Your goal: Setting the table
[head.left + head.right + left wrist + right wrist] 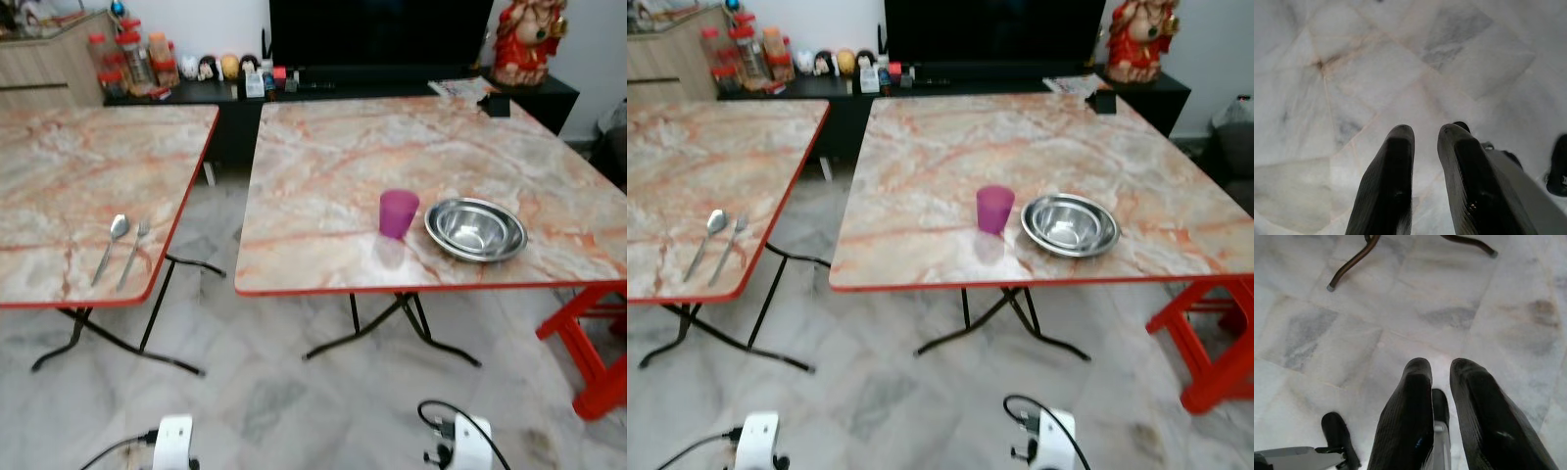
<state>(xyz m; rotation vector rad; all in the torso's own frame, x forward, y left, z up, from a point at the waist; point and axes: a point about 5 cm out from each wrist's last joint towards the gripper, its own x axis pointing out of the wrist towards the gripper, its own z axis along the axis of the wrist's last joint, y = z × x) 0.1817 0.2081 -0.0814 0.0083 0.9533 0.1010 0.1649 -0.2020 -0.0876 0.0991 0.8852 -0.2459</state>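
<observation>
Since both the left gripper and right gripper hang empty, fingers slightly apart, walk toward ten o'clock and approach the spoon and fork squarely; cup and bowl wait at one o'clock.

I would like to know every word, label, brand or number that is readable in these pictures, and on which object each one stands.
No text can be read in any view.
Jars on the dark cabinet: their labels are too small and blurred to read.
Papers at the far edge of the right table: print too blurred to read.
Purple cup, steel bowl, spoon and fork: no marking visible.
</observation>
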